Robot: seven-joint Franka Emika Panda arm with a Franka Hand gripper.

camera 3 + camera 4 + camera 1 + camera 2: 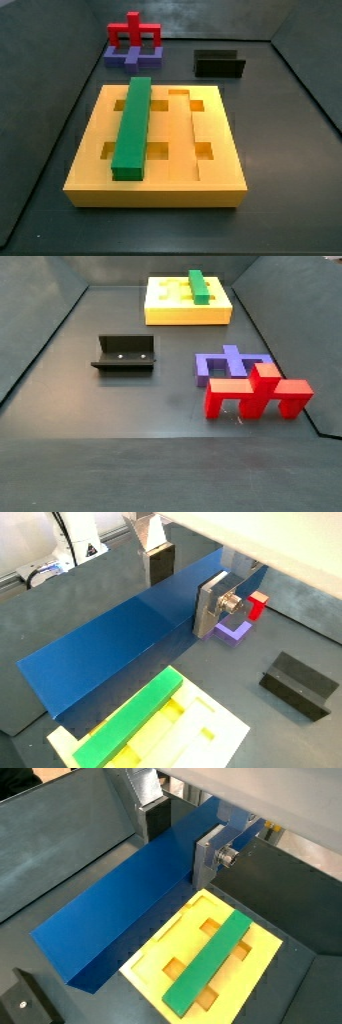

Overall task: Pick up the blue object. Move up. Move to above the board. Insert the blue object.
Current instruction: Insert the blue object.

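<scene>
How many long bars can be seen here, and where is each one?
2. The green bar lies in a groove of the yellow board. The blue bar is held between the fingers of the gripper, above the board. None seems hidden.

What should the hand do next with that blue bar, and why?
Probably carry it sideways over the board's empty groove. In both wrist views the hand grips the blue bar high above the board, where the green bar fills one groove. The blue bar hangs partly off the board's edge, so lowering now looks premature.
</scene>
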